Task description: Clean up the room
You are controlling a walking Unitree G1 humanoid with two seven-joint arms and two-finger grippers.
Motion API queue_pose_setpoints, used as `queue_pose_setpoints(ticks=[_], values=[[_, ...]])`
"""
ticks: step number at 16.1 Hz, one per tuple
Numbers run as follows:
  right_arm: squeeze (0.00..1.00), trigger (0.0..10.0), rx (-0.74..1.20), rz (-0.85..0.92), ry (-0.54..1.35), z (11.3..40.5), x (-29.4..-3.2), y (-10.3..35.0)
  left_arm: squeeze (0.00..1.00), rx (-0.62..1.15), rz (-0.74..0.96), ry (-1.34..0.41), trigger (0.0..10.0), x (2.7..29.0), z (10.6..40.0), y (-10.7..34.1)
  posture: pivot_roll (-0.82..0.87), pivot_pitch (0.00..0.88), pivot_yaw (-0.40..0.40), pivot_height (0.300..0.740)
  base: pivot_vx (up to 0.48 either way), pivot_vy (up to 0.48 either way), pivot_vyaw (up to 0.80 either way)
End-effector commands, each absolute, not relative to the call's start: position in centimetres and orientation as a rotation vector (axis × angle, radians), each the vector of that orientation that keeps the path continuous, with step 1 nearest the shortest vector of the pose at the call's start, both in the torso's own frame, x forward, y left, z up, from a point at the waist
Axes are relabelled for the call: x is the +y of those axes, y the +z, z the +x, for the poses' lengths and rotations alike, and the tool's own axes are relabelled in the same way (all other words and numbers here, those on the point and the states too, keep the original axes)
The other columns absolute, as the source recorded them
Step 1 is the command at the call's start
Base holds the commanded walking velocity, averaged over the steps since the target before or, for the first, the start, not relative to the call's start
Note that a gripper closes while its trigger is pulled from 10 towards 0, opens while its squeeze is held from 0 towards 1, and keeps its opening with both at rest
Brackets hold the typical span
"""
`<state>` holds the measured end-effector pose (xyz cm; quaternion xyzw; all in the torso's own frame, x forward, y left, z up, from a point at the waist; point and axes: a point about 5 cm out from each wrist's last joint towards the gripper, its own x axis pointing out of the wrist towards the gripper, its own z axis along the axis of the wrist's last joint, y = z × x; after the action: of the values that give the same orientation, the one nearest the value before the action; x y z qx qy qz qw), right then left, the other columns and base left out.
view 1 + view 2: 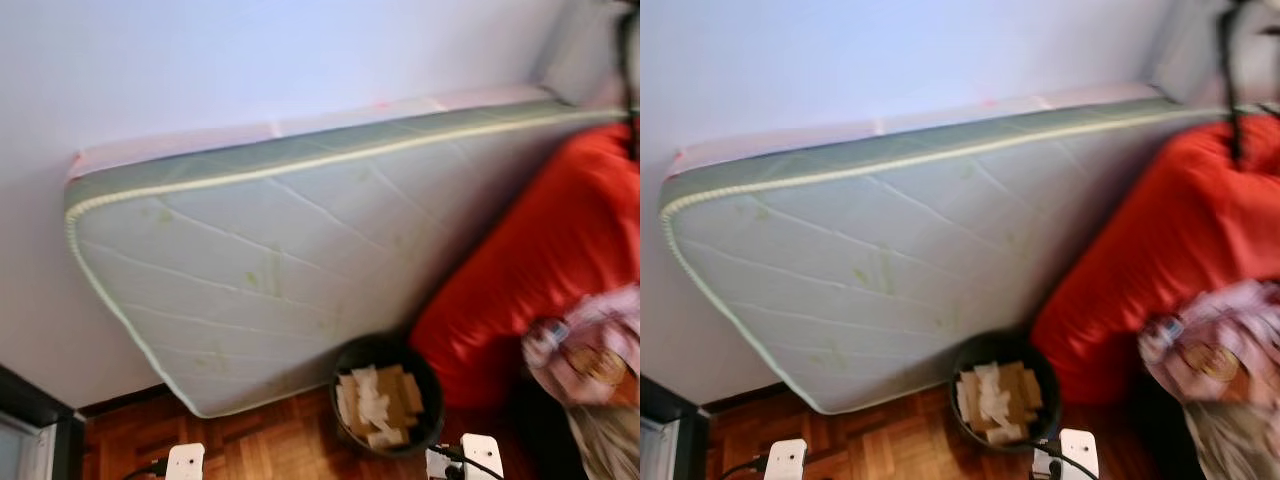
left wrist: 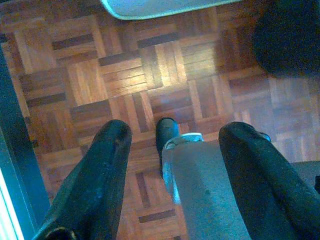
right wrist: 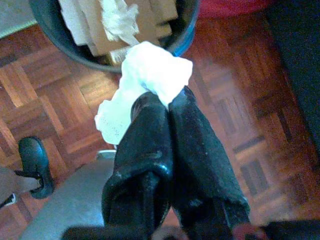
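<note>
A crumpled white tissue (image 3: pixel 150 75), soft and puckered like wadded paper, is pinched between the two black fingers of the right gripper (image 3: pixel 167 107), which are clenched tight on it just above the rim of a round dark bin (image 3: pixel 182 37). The bin (image 1: pixel 388 395) stands on the parquet floor (image 2: pixel 125 75) and holds flat tan cardboard pieces (image 1: pixel 395 392) with pale crumpled scraps among them (no writing on them can be read). Behind the bin a quilted pale-green mattress (image 1: pixel 270 250) with corded piping leans on its edge against the white wall (image 1: pixel 250 60); beside it slumps a red cushion (image 1: pixel 540 260), smooth and bulging, with blurred patterned cloth (image 1: pixel 585 350) in front. The left gripper (image 2: pixel 172 150) hangs over bare wooden floor, its fingers spread apart and holding nothing.
</note>
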<state>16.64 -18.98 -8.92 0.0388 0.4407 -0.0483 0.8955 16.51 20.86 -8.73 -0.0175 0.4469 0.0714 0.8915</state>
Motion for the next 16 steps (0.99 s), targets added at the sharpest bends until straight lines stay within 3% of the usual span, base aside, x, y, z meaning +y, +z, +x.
queue_pose_setpoints(ticks=[1, 8, 16], values=[[0.0, 10.0, 0.922, 0.071, -0.104, 16.2, -19.3, -9.1, 0.0, 0.941, -0.036, 0.142, 10.0, 20.7, 16.1, -9.0, 0.01, 0.07, -0.061, 0.729, 0.315, 0.0, 0.0], [0.0, 10.0, 0.891, 0.068, -0.075, 16.5, -19.3, -8.8, 0.0, 0.901, -0.038, 0.143, 10.0, 20.6, 16.6, -8.7, 0.01, 0.086, -0.064, 0.729, 0.222, 0.0, 0.0], [0.0, 10.0, 0.72, 0.107, 0.028, 17.2, -19.0, -7.8, 0.0, 0.474, -0.098, 0.134, 10.0, 20.2, 23.7, -3.6, 0.02, 0.127, -0.076, 0.729, 0.0, 0.0, 0.0]])
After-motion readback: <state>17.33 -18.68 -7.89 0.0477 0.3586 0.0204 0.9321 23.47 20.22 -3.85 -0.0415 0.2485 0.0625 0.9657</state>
